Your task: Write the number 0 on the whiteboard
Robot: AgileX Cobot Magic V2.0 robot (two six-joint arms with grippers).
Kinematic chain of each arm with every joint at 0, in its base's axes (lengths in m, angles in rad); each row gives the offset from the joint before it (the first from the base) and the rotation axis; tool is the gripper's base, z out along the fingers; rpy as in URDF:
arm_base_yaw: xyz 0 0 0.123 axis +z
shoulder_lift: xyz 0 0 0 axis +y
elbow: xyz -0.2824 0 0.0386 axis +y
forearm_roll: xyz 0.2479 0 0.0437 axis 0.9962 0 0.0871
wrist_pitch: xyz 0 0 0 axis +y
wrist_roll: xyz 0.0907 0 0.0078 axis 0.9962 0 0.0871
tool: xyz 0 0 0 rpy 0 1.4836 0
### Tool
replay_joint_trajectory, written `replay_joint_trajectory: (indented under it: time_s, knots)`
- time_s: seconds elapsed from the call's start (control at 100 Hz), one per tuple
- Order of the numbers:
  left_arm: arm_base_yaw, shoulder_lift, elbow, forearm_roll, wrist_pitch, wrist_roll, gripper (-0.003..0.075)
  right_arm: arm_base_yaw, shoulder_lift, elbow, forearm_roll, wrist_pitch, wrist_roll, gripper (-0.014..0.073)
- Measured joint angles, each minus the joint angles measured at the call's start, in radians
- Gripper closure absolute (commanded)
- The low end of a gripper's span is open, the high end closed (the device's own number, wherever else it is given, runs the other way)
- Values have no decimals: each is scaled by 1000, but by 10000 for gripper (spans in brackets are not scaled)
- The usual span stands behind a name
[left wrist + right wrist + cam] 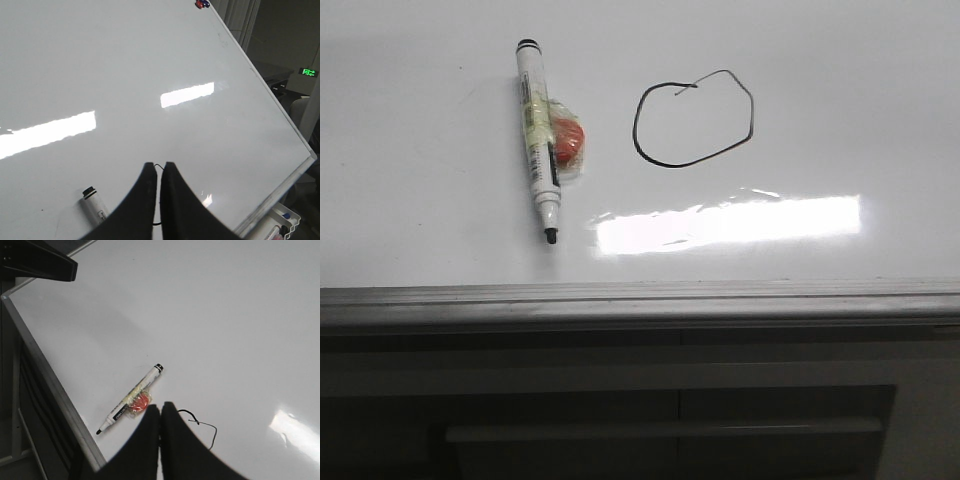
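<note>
The number 0 (694, 119) is already drawn on the whiteboard (420, 150): a closed, lopsided black oval with a short overlapping tail at its top, above the bright light reflection (730, 223). The marker (538, 138) lies flat on the board, well to the left of the oval, uncapped, tip toward the grey edge rail (640, 295). A red-orange piece under clear tape (566, 140) is fixed to its barrel.

Both arms hang above the board. The left gripper (159, 172) has its fingers slightly apart with nothing between them; the right gripper (160, 415) is closed and empty.

Judgement: the writing step appears complete. To finish well, keep both grippers clear of the fresh line to avoid smearing, and leave the marker where its exposed tip cannot mark the board.

Readable text: the marker barrel carries black print, too small to read. A green lit sign (308, 72) shows in the left wrist view; its characters are not legible.
</note>
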Motion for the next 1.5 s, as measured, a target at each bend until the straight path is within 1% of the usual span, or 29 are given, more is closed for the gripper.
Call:
replay_joint_trajectory:
  time_s: [0.11, 0.2, 0.41, 0.5, 0.56, 0.59, 0.62, 0.74, 0.76, 0.81, 0.86, 0.93, 1.0, 1.09, 1.14, 1.31, 1.5]
  knots:
    - [102, 0, 3, 0, -80, 0, 740, 0, 0, 0, 0, 0, 0, 641]
    - [145, 0, 3, 0, -109, 0, 740, 0, 0, 0, 0, 0, 2, 641]
    - [155, 6, 3, 4, -126, 3, 740, 0, 0, 0, 0, 1, 2, 641]
    - [155, 15, 5, -55, -124, 84, 740, 0, 0, 0, 0, 1, 2, 641]
    - [155, 17, 5, -134, -120, 202, 740, 0, 0, 0, 0, 1, 2, 641]
    - [155, 17, 5, -199, -115, 278, 740, 0, 0, 0, 0, 1, 2, 641]
    - [155, 17, 5, -297, -108, 365, 740, 0, 0, 0, 0, 1, 2, 641]
    - [157, 17, 5, -613, -52, 781, 740, 0, 0, 0, 0, 1, 2, 641]
    - [159, 17, 5, -660, -44, 827, 740, 0, 0, 0, 0, 1, 2, 641]
    - [162, 17, 7, -751, -35, 1002, 740, 0, 0, 0, 0, 1, 2, 641]
    - [168, 15, 13, -821, -38, 1135, 740, 0, 0, 0, 0, 1, 2, 641]
    - [186, -5, 36, -901, -62, 1286, 740, 0, 0, 0, 0, 1, 2, 641]
    - [227, -35, 71, -975, -98, 1373, 740, 0, 0, 0, 0, 1, 2, 641]
    - [305, -93, 134, -1073, -143, 1414, 740, 0, 0, 0, 0, 1, 2, 641]
    - [366, -130, 181, -1123, -170, 1426, 740, 0, 0, 0, 0, 1, 2, 641]
    - [554, -291, 388, -1248, -263, 1436, 740, 0, 0, 0, 0, 1, 2, 641]
    - [723, -486, 558, -1350, -257, 1439, 740, 0, 0, 0, 0, 1, 2, 641]
